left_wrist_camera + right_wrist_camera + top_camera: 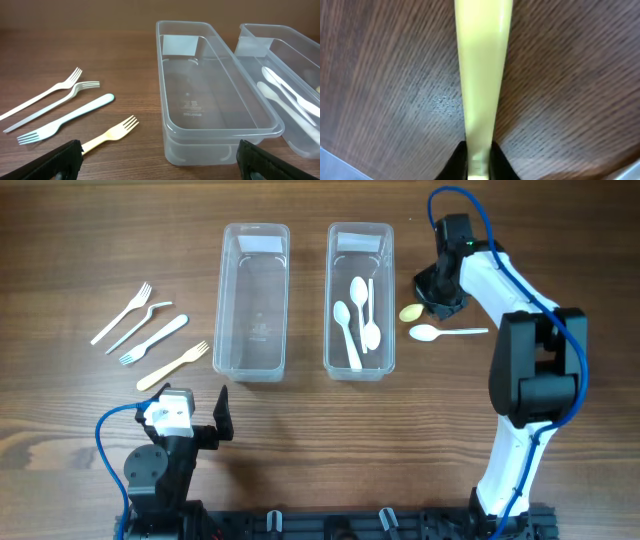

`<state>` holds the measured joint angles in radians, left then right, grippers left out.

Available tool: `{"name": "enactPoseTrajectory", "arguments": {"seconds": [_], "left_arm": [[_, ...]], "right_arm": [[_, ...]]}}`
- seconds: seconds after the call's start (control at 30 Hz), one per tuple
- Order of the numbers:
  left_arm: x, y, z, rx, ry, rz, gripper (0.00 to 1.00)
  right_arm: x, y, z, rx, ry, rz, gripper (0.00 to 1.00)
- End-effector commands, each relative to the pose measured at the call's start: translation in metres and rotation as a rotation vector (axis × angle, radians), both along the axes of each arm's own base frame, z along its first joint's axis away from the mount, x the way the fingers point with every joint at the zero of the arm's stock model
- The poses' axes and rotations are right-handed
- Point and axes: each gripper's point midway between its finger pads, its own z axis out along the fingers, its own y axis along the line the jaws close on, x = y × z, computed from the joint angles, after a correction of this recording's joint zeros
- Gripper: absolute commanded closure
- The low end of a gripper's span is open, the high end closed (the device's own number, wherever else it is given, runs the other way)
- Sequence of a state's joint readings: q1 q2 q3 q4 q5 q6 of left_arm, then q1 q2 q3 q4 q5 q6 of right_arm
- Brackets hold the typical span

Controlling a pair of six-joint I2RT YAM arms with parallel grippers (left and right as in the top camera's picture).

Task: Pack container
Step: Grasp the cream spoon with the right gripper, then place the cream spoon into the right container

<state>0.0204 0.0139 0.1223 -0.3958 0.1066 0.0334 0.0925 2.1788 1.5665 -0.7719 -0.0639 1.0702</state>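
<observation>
Right wrist view showed the right gripper point(479, 152) pinching a pale yellow spoon point(481, 75) by its handle against the table point(380, 75); the left gripper point(195, 418) stood wide, empty.

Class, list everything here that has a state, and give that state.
left container, open, empty
right container, open, holding three white spoons
left gripper, open, holding nothing
right gripper, shut on yellow spoon
loose white spoon, lying on table
four forks, lying on table

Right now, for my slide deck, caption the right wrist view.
Right gripper closed on the yellow spoon by its handle, over the wooden table.
</observation>
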Motion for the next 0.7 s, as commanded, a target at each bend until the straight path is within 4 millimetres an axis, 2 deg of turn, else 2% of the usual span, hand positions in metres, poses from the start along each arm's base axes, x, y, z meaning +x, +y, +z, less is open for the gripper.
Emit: {"name": "enactPoseTrajectory", "arguments": {"seconds": [0.0, 0.13, 0.2, 0.3, 0.4, 0.43, 0.47, 0.5, 0.57, 0.67], "left_arm": [[0.0, -0.004, 0.0, 0.014, -0.009, -0.025, 0.0], [0.0, -0.004, 0.0, 0.014, -0.009, -0.025, 0.0], [0.0, -0.004, 0.0, 0.014, -0.009, -0.025, 0.0], [0.0, -0.004, 0.0, 0.014, -0.009, -0.025, 0.0], [0.0, -0.004, 0.0, 0.014, -0.009, -0.025, 0.0], [0.0, -0.004, 0.0, 0.014, -0.009, -0.025, 0.0], [0.0, -0.004, 0.0, 0.014, -0.009, -0.025, 0.0], [0.0, -0.004, 0.0, 0.014, -0.009, -0.025, 0.0], [0.0, -0.004, 0.0, 0.014, -0.009, -0.025, 0.0], [0.0, -0.004, 0.0, 0.014, -0.009, -0.025, 0.0]], "right_arm": [[-0.014, 0.001, -0.038, 0.003, 0.078, 0.056, 0.96], [-0.001, -0.005, -0.028, -0.03, 0.033, 0.123, 0.96], [0.018, -0.014, -0.005, -0.072, -0.036, 0.178, 0.96], [0.05, -0.037, 0.059, -0.191, -0.178, 0.218, 0.96], [0.078, -0.039, 0.134, -0.254, -0.353, 0.298, 0.96], [0.084, -0.018, 0.178, -0.231, -0.464, 0.41, 0.96], [0.08, 0.01, 0.202, -0.205, -0.534, 0.543, 0.96], [0.076, 0.027, 0.21, -0.194, -0.561, 0.623, 0.96], [0.062, 0.067, 0.215, -0.18, -0.582, 0.819, 0.96], [0.035, 0.111, 0.199, -0.191, -0.525, 1.024, 0.96]]}}
